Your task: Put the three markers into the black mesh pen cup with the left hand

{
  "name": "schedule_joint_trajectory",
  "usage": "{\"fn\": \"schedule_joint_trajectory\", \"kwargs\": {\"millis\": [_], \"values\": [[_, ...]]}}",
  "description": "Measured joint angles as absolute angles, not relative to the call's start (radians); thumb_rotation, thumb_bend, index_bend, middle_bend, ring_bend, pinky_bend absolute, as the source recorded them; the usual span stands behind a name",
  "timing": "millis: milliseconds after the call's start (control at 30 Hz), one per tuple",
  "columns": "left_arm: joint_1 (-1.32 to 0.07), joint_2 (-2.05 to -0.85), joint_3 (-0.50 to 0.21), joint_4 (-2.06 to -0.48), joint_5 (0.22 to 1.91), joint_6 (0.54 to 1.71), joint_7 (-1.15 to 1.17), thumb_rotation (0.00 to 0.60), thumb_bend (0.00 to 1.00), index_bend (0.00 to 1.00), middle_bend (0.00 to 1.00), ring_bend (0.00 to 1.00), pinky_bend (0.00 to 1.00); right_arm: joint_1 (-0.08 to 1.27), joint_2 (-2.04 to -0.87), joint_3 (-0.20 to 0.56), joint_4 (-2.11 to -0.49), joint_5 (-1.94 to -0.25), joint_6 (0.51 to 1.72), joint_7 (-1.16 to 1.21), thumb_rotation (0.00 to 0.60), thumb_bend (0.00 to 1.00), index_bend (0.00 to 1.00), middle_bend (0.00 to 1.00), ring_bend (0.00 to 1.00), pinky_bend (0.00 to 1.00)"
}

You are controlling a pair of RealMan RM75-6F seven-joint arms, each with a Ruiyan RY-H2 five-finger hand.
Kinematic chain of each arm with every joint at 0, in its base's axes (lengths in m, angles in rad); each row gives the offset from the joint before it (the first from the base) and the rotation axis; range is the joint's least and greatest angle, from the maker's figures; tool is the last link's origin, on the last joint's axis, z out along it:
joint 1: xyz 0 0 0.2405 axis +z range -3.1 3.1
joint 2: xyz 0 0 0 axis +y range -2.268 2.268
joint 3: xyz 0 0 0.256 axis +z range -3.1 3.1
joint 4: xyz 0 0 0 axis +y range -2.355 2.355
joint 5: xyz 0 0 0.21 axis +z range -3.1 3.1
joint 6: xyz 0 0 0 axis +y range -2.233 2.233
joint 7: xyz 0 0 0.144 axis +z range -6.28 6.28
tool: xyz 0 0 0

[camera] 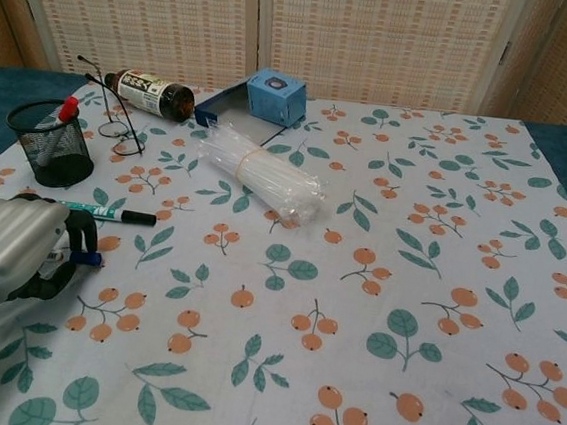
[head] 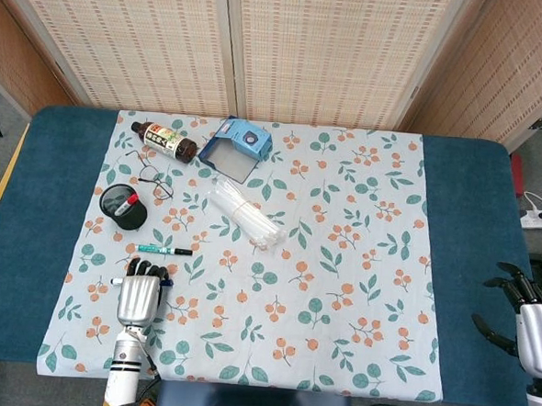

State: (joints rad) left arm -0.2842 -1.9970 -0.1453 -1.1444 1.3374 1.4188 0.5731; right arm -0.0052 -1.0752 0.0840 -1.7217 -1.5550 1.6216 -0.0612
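Observation:
The black mesh pen cup stands at the left of the cloth with a red-capped marker upright inside it. A green marker lies flat just in front of the cup. My left hand sits nearer than the green marker, its fingers curled over a blue marker; only the marker's ends show. My right hand hovers off the cloth at the far right, fingers spread and holding nothing.
A brown bottle lies on its side behind the cup, with wire glasses beside it. A blue box and a bundle of clear tubes lie mid-left.

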Motion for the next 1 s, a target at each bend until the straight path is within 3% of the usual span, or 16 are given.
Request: {"fn": "schedule_joint_trajectory", "kwargs": {"millis": [133,333,467,567,733,867,1000], "values": [[-0.288,-1.943,-0.151,-1.227,1.375,1.456,0.576,0.6,0.42,0.5,0.67,0.28,0.19,-0.007,-1.075,0.085,-1.719,-1.556,1.625,-0.053,0.6,0.1,0.41,0.22,0.33,0.16],[-0.3,-1.761,-0.199,-1.525,1.375,1.432,0.509,0.6,0.43,0.51,0.67,0.27,0.19,-0.012,-1.07,0.094,-1.718,-1.55,1.644,-0.027,0.6,0.1,0.41,0.22,0.33,0.16],[-0.324,-1.521,-0.277,-1.791,1.315,1.301,0.293,0.6,0.43,0.52,0.68,0.27,0.19,-0.013,-1.07,0.094,-1.715,-1.552,1.643,-0.012,0.6,0.1,0.41,0.22,0.33,0.16],[-0.347,-1.378,-0.348,-1.889,1.272,1.156,0.042,0.6,0.43,0.53,0.69,0.27,0.19,-0.014,-1.071,0.094,-1.71,-1.55,1.644,-0.009,0.6,0.1,0.41,0.22,0.33,0.16],[-0.395,-1.232,-0.468,-1.858,1.245,0.903,-0.44,0.6,0.42,0.56,0.72,0.27,0.18,-0.015,-1.071,0.099,-1.712,-1.541,1.646,-0.023,0.6,0.1,0.41,0.22,0.33,0.16],[-0.448,-1.146,-0.551,-1.729,1.271,0.71,-0.831,0.6,0.42,0.58,0.73,0.27,0.18,-0.013,-1.074,0.099,-1.713,-1.536,1.639,-0.034,0.6,0.1,0.41,0.22,0.33,0.16],[-0.514,-1.094,-0.587,-1.541,1.338,0.57,-1.067,0.6,0.42,0.58,0.74,0.27,0.18,-0.012,-1.076,0.098,-1.715,-1.536,1.635,-0.046,0.6,0.1,0.41,0.22,0.33,0.16]]}}
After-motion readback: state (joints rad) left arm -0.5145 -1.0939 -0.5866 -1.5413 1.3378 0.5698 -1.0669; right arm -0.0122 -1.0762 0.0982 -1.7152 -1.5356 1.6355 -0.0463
